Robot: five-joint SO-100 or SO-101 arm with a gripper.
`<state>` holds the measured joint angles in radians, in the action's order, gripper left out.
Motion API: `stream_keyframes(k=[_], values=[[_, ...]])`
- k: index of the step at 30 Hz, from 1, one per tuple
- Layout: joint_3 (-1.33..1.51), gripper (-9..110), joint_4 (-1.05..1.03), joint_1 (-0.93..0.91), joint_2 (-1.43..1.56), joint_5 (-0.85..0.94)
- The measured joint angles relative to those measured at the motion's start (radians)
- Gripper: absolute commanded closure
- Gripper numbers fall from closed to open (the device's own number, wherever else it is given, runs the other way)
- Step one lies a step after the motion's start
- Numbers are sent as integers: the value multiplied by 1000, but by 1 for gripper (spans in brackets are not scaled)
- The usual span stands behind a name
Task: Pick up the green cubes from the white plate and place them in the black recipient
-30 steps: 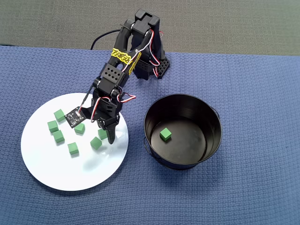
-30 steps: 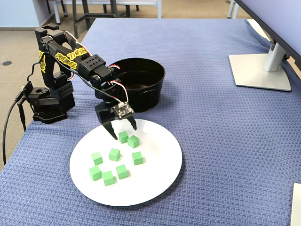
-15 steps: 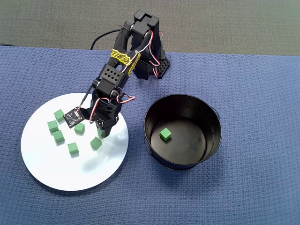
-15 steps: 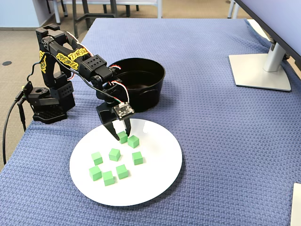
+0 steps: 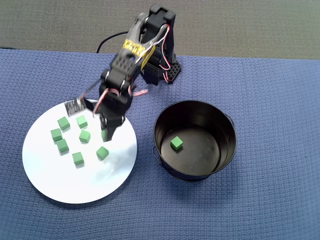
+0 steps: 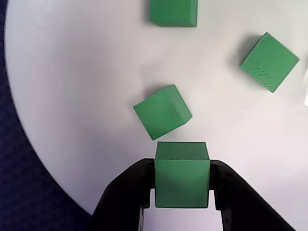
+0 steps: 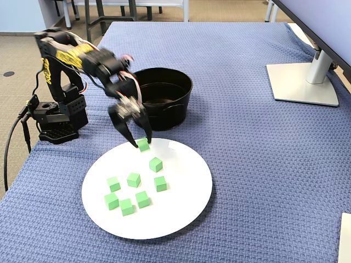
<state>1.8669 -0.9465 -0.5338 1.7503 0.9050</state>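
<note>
one small matte green cube [image 6: 182,180] sat clamped between the black fingers of the claw [image 6: 182,192], lifted just clear of the large round white plate [image 5: 45,175]. in the wrist view both pads met opposite flat faces squarely, so the hold looked sound. just ahead of the claw another green cube [image 6: 162,111] lay tilted on the plate, with two more further ahead, all apart from the held one. in the fixed view seven loose cubes rested on the plate below and in front of the claw [image 7: 141,143]. the glossy black metal pot [image 5: 195,140] stood on the blue woven worktop [image 5: 270,100] off to the claw's side in the overhead view, with one cube [image 5: 176,143] already on its bottom. to do this step well, the arm probably needed to rise enough to clear the pot's rim, swing across over the middle of the opening, and only then release, keeping the squeeze steady throughout.
</note>
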Motion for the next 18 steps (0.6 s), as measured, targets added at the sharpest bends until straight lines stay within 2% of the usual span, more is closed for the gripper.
stream_keyframes(k=[8, 14, 18], values=[[8, 102, -238, 44, 367, -215], [6, 102, -428, 262, 603, -423], [9, 102, -454, 453, 650, -557]])
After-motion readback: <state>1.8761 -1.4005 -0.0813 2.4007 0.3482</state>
